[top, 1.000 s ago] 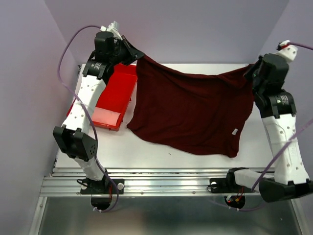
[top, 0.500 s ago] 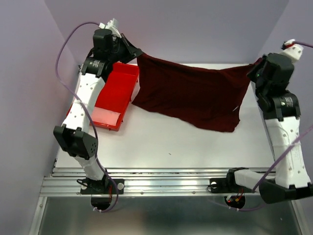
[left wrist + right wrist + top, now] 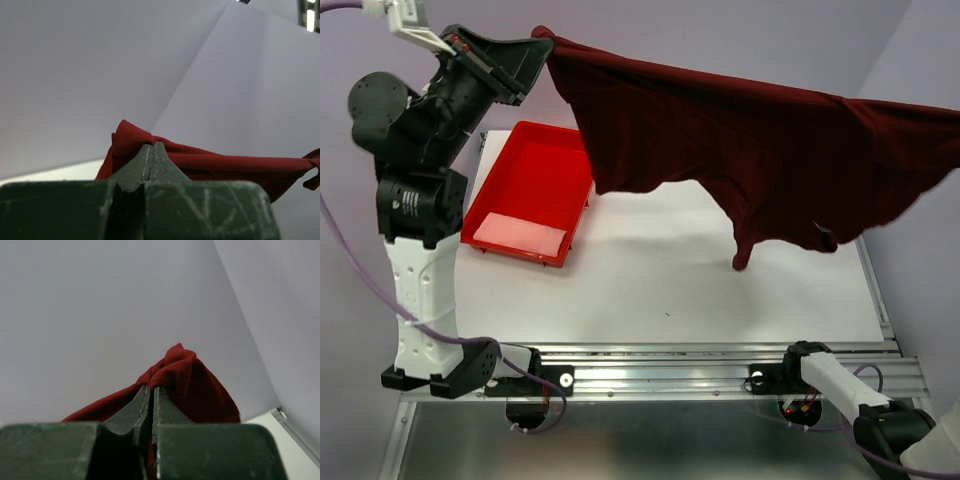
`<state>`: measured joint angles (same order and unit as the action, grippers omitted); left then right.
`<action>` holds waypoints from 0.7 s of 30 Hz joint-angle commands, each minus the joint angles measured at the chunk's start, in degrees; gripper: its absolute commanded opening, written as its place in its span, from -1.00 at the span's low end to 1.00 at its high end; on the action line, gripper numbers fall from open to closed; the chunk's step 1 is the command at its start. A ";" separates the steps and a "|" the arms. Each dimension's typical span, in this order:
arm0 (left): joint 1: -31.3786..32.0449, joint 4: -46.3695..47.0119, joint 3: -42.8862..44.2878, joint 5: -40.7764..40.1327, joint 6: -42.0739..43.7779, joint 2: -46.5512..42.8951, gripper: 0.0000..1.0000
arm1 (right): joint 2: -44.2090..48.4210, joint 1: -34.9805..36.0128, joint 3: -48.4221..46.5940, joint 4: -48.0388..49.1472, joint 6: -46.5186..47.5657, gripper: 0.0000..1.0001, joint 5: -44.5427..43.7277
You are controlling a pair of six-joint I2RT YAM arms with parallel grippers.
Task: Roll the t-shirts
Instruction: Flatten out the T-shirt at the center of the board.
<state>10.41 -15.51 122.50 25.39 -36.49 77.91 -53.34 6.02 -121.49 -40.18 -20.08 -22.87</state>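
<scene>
Hoisted higher, t-shirt (image 3: 750, 150) hangs stretched over counter (image 3: 670, 295), left pincer (image 3: 152, 146) and right pincer (image 3: 151, 388) each clamped on its edge.

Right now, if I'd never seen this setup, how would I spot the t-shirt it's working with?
Look above the white table. The t-shirt is the big dark maroon cloth stretched in the air, pinched at one end by the left gripper and at the other by the right gripper. Unlike the bright red tray lying on the table, it is soft, darker and sagging.
</scene>
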 commanded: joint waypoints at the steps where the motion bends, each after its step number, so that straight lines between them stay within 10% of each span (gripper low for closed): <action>1: -1.45 2.50 3.53 -2.97 2.12 -3.98 -1.00 | 0.43 -0.31 -5.14 -2.00 1.97 -0.99 1.16; 11: -1.45 0.21 5.21 -7.02 6.08 -8.22 -1.00 | 3.86 -0.31 -6.13 -8.76 -0.75 -0.99 -2.25; 21: 1.09 6.28 -14.46 -3.50 5.55 2.58 -1.00 | 2.81 -0.31 16.88 -18.79 -5.67 -0.99 -17.99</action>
<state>10.55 -12.14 113.49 25.28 -33.06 72.36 -49.12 6.07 -112.14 -53.56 -24.14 -29.10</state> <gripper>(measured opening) 0.018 0.038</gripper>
